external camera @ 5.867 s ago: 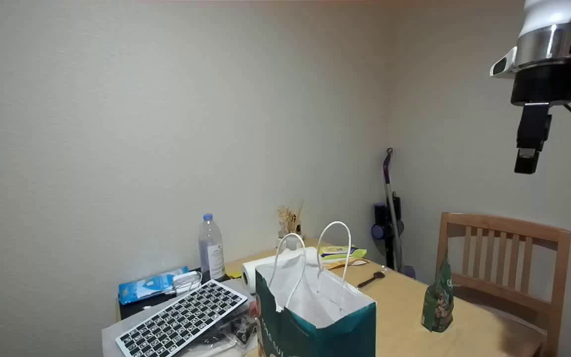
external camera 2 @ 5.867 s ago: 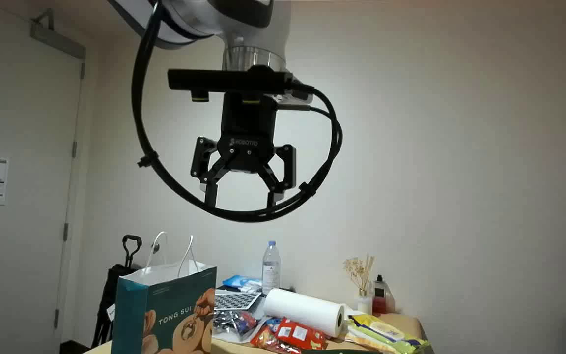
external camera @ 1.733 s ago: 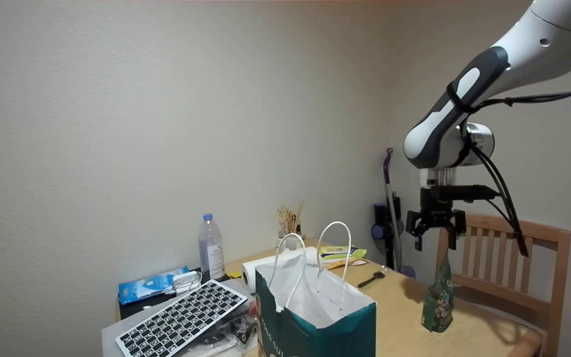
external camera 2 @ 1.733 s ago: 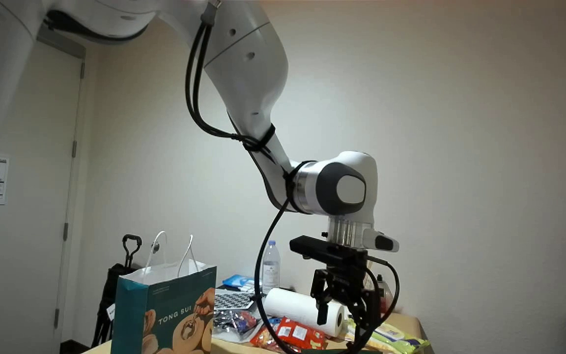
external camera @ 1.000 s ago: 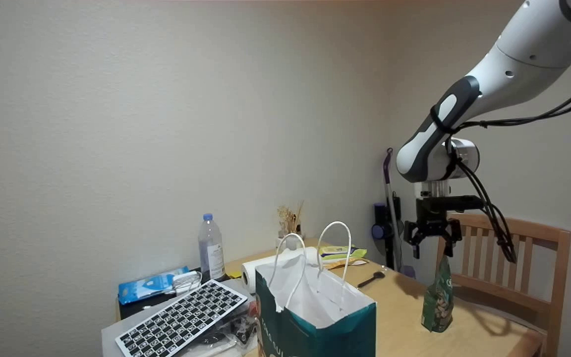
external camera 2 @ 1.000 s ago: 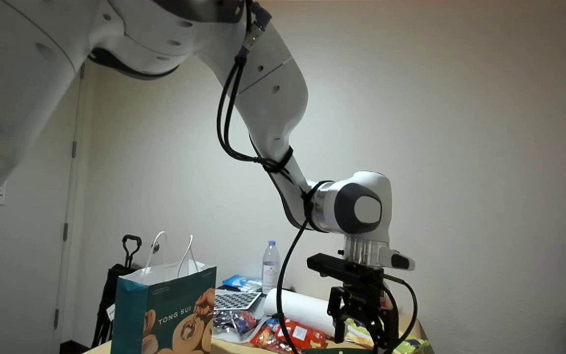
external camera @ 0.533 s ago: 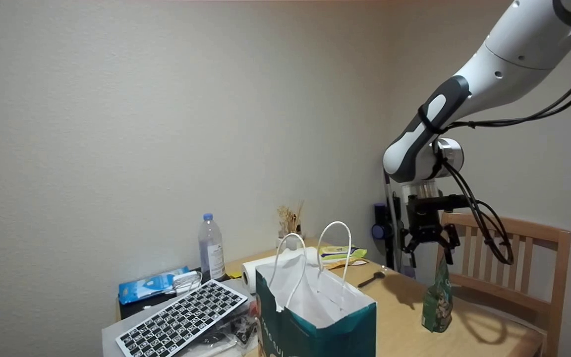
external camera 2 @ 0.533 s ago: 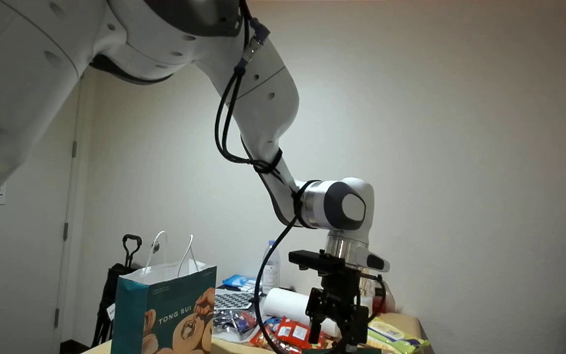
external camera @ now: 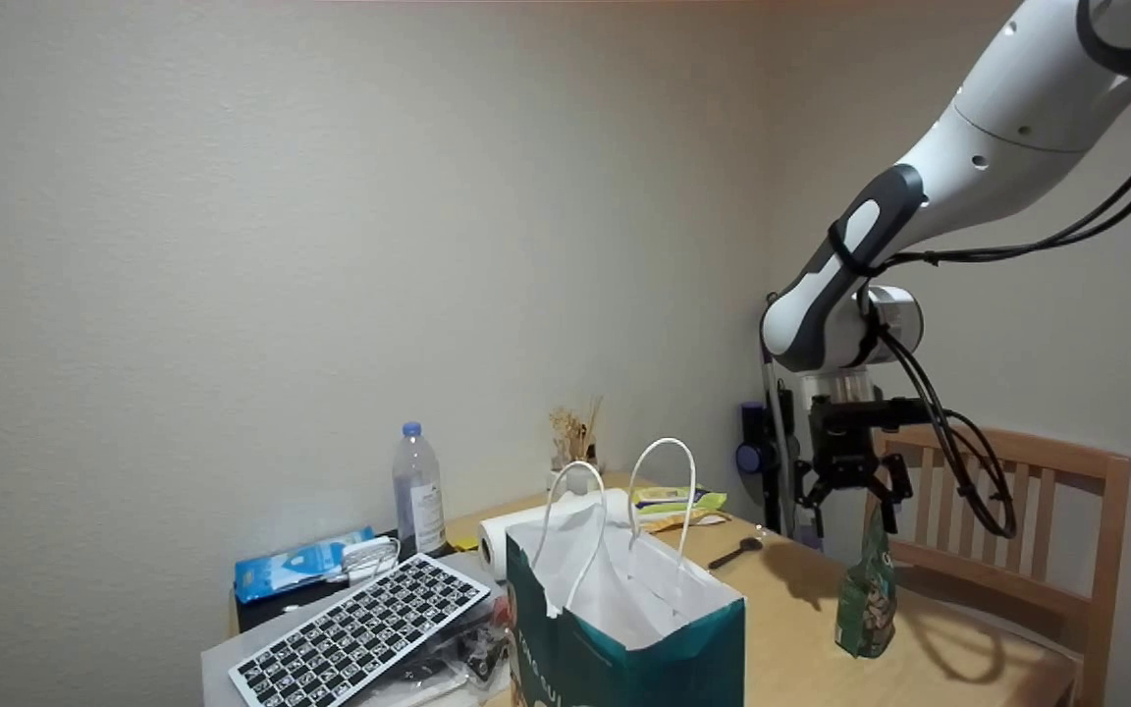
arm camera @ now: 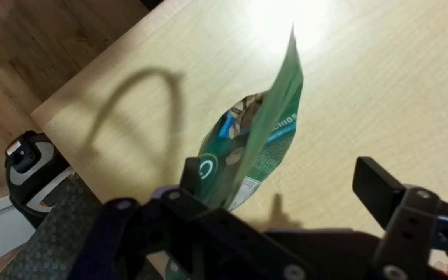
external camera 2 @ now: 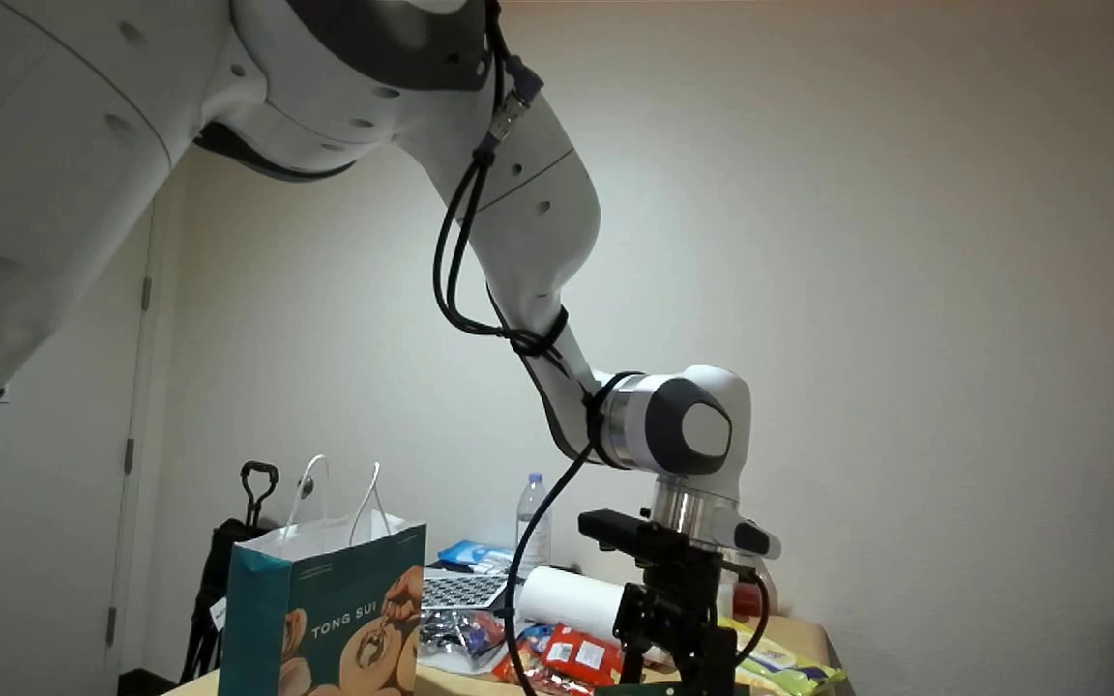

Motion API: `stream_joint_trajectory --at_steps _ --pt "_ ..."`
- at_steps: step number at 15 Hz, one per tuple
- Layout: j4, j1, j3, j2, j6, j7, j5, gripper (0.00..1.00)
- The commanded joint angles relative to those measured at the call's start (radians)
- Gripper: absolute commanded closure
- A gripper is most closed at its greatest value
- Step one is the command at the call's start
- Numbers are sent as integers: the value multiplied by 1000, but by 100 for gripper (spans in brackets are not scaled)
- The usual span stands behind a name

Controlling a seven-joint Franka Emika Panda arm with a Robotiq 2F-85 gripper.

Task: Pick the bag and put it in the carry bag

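A green pistachio bag (external camera: 865,607) stands upright on the table, right of the carry bag in an exterior view. Its top seal and printed sides show in the wrist view (arm camera: 276,146). The teal carry bag (external camera: 669,660) with white handles stands open at the top; it also shows in an exterior view (external camera 2: 354,604). My gripper (external camera: 854,522) is open and empty just above the green bag. In the wrist view the green bag is by the left finger of the gripper (arm camera: 282,177), with bare table between it and the right finger.
A wooden chair (external camera: 993,501) stands behind the table. A black spoon (external camera: 735,553), a paper roll (external camera 2: 571,599), red snack packets (external camera 2: 584,657) and a yellow-green pack (external camera 2: 779,662) lie on the table. A bottle (external camera: 418,496) and a patterned board (external camera: 359,628) are beyond the carry bag.
From high up, the arm has come down over the table to the green bag. In the last second the gripper shifted slightly left in an exterior view and lowered, staying open. Both bags have not moved.
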Motion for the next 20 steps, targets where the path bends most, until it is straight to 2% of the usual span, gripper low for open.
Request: stream_joint_trajectory --at_steps 1,2,4,14,20 --pt "18 -47 24 59 53 -54 75 0" --pt "24 -55 28 73 57 -59 87 25" --pt "31 -62 31 90 74 -64 98 33" --pt "48 -34 17 92 98 -32 31 99" --pt "-35 13 33 -35 114 -80 -46 100"
